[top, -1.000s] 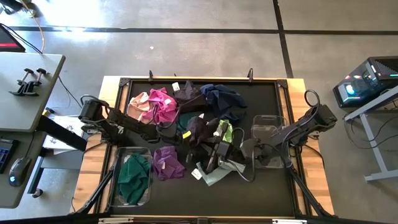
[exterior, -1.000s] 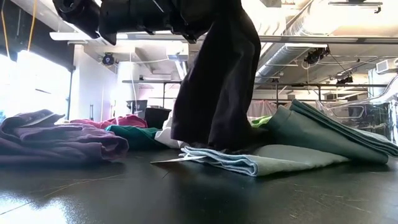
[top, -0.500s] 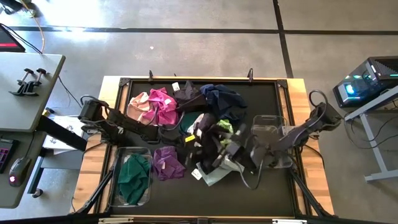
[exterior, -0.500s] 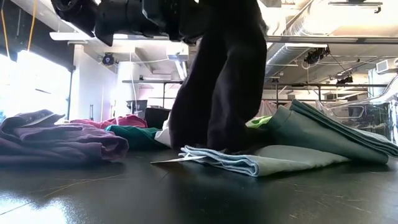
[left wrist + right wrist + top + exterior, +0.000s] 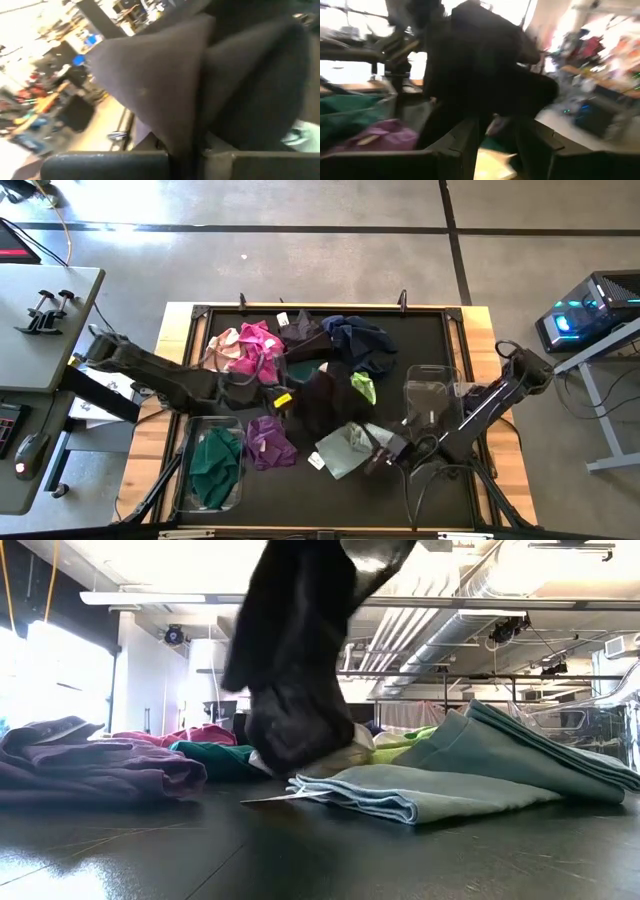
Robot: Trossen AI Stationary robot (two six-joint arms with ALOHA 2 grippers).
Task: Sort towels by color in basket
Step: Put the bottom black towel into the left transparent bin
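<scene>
A: Step? Left gripper (image 5: 293,396) is pinched shut on the black towel (image 5: 322,393) – the cloth runs down between its fingers in the left wrist view. The towel hangs mid-table over the pile (image 5: 300,345). Its lower end is at the heap, touching or not I can't tell.

B: So it's a pick, with the drop still to come. Right gripper (image 5: 378,460)?

A: Low over the mint towel (image 5: 343,448), fingers spread, holding nothing.

B: Bins?

A: Left bin (image 5: 186,442) holds one green towel (image 5: 215,463), and a purple towel (image 5: 268,442) lies just beside it on the table. In the right bin (image 5: 428,372) I see no cloth.

B: Next move?

A: My guess – lift the black towel clear of the heap so it drags nothing along, then carry it to a bin. Which bin takes the darks I can't tell. Green sits alone so far, so it may go in with that.
</scene>
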